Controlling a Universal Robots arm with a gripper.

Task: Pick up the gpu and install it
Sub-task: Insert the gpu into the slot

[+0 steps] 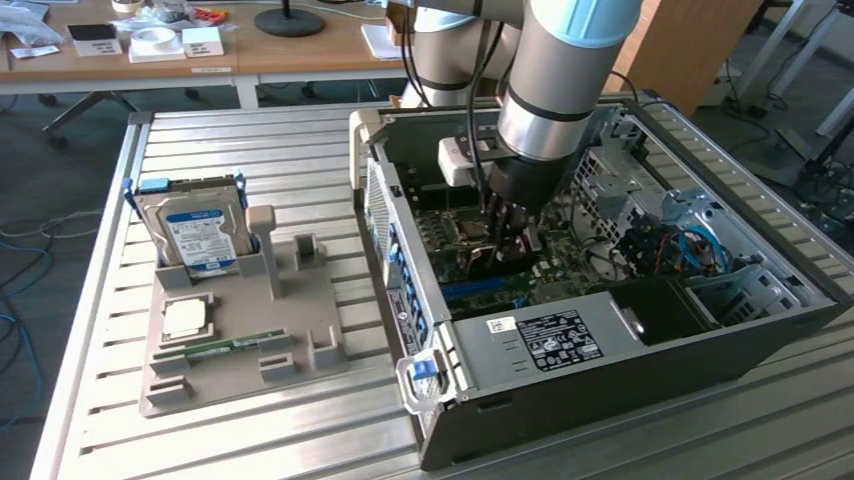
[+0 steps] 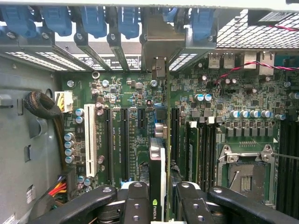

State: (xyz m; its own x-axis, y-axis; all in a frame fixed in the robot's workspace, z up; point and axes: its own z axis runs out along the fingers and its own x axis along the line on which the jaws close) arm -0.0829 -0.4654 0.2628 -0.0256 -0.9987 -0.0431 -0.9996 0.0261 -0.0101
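Gpu point(image 2: 158, 172), the thin flat card w/ green board edge, dark face and pale metal bracket strip at its far end, is standing on edge inside the open black computer tower point(image 1: 627, 340), hanging over the green motherboard point(image 2: 196, 121) w/ its bracket end toward the rear slot openings with the blue plastic latches point(image 2: 93, 21). In the wrist view I see it running straight away from my hand point(image 2: 158, 205), in line w/ the long dark expansion slots point(image 2: 125, 144) or just beside them; can't tell from here if the edge connector is in a slot or just above one.

Risks as I judge them: if the card is off by one slot or tilted, pushing down would jam the connector edge on the slot wall or scrape nearby parts. Bracket could catch on the rear frame instead of dropping into its gap. Card could also pivot btwn the fingers if it meets resistance at one end only.

Hand: about a third open, black fingers point(image 2: 135, 203) clamped on either side of the card's near end, so it's grasping the gpu. Exterior view has the arm reaching down into the case mid-board.
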